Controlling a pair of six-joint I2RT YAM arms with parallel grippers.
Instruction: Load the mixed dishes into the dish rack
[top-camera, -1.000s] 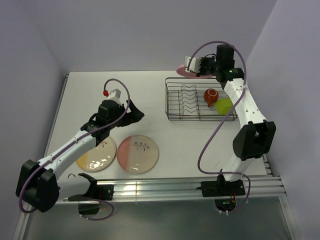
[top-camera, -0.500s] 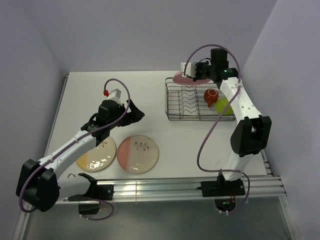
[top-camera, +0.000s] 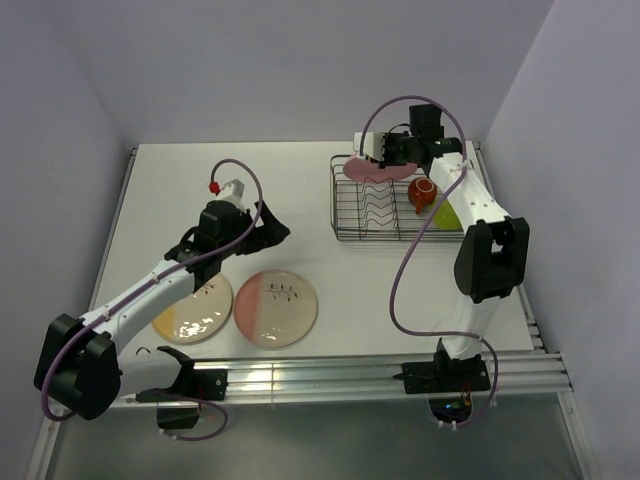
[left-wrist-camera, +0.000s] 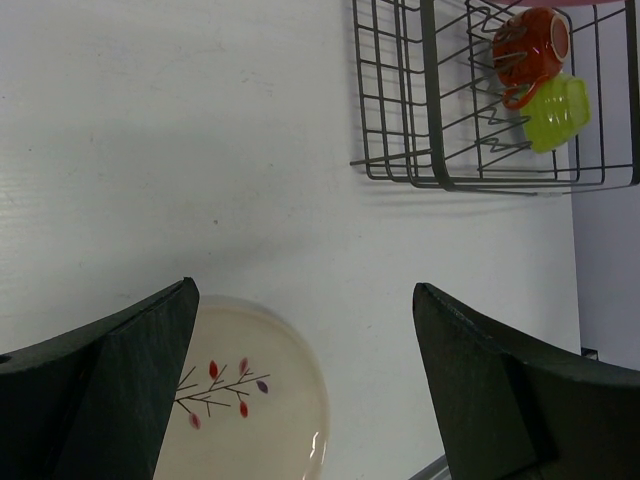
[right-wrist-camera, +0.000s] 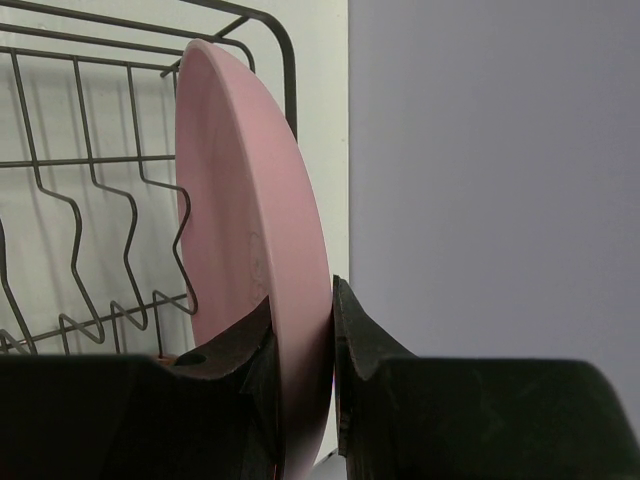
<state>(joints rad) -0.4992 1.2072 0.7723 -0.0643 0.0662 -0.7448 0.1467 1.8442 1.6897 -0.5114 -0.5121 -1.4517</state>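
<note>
Pale grey-violet walls (top-camera: 300, 70) close the white desk (top-camera: 280, 180) on three sides, and the right wall stands very near to the dish rack (top-camera: 390, 238). A purple cable (top-camera: 400, 290) hangs from the right arm in a long loop in front of the rack. This arm reaches over the right end of the rack and covers a part of it from above. The left arm lies across the near left part of the desk and hides a little of the yellow-and-cream plate (top-camera: 195, 315). Just beside this plate, on its right, lies flat the pink-and-cream plate (top-camera: 275, 308) with a leaf sprig on its cream half.

The left claw (left-wrist-camera: 302, 290) hangs with its fingers wide apart and holds nothing. Under it is bare desk, between the two flat plates and the rack.

In the rack, at the right of the wavy dividers (top-camera: 378, 205), sits the orange-red cup (top-camera: 421, 192), and the lime-green bowl (top-camera: 448, 212) is just beside it, towards the right end. The divider slots carry no dish.

The right claw (right-wrist-camera: 300, 320) is closed narrow on the rim of the plain pink plate (right-wrist-camera: 250, 250). The plate is held on its edge over the far left corner of the rack, with the dividers just beside its face. If it touches the wire I cannot tell.
</note>
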